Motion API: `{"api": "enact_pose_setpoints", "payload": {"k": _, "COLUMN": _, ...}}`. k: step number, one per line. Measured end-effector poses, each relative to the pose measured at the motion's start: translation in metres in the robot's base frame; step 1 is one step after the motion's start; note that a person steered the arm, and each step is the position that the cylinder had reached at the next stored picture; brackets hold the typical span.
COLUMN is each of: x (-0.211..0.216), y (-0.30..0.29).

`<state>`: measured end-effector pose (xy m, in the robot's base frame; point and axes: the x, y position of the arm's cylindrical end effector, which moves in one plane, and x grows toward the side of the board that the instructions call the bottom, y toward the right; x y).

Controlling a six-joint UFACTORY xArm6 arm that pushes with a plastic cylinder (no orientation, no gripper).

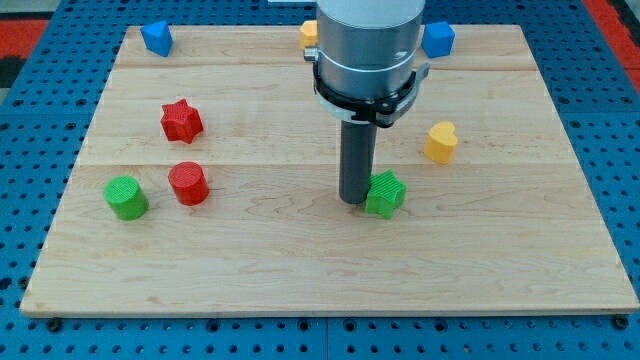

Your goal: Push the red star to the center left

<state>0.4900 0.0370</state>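
The red star (181, 121) lies on the wooden board (330, 270) in the left part of the view, a little above mid-height. My tip (353, 200) rests on the board near the centre, far to the right of the star. It is right against the left side of a green star (386, 193).
A red round block (188, 184) and a green round block (126, 197) lie below the red star. A blue block (156, 37) sits at the top left, a yellow heart (440, 142) at the right, a blue block (438, 39) and a yellow block (309, 33) at the top.
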Motion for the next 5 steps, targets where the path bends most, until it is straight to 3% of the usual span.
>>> {"api": "enact_pose_setpoints", "payload": {"k": 1, "x": 0.000, "y": 0.007}}
{"api": "enact_pose_setpoints", "payload": {"k": 2, "x": -0.018, "y": -0.023}}
{"api": "enact_pose_setpoints", "payload": {"k": 3, "x": -0.063, "y": -0.051}}
{"api": "enact_pose_setpoints", "payload": {"k": 4, "x": -0.104, "y": -0.103}}
{"api": "enact_pose_setpoints", "payload": {"k": 5, "x": -0.113, "y": -0.170}}
